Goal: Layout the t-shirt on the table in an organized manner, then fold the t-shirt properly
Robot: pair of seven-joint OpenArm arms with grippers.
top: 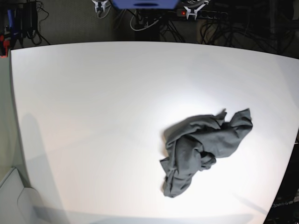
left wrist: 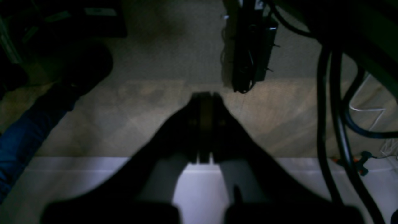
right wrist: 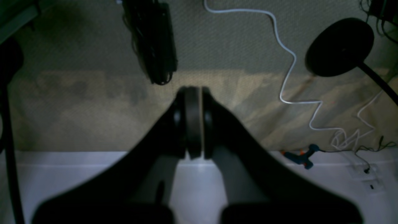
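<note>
Item: t-shirt (top: 205,147), dk charcoal grey, 1 pc. Cond.: crumpled heap, twisted, no sleeve or neck hole readable. Loc.: lying on white surface (top: 93,102), right of centre in base view, nearer the front edge; nothing else on top w/ it.

Left pincer (left wrist: 205,99): tips pressed together, nothing between them; seen in wrist and base views, poised off the surface edge over carpeted floor, well apart from shirt.

Right pincer (right wrist: 193,93): same, tips pressed together, empty, off the edge above floor; white cable (right wrist: 292,77) and round black base (right wrist: 339,46) on floor beyond.

Both pincers show at top edge of base view.

Step, as judged: layout not yet begun; shirt untouched, fold far off.

Next move calls for: both arms in over the heap, tips spread, take two separate edges (hem or shoulders, if findable), pull apart to flatten.
</note>
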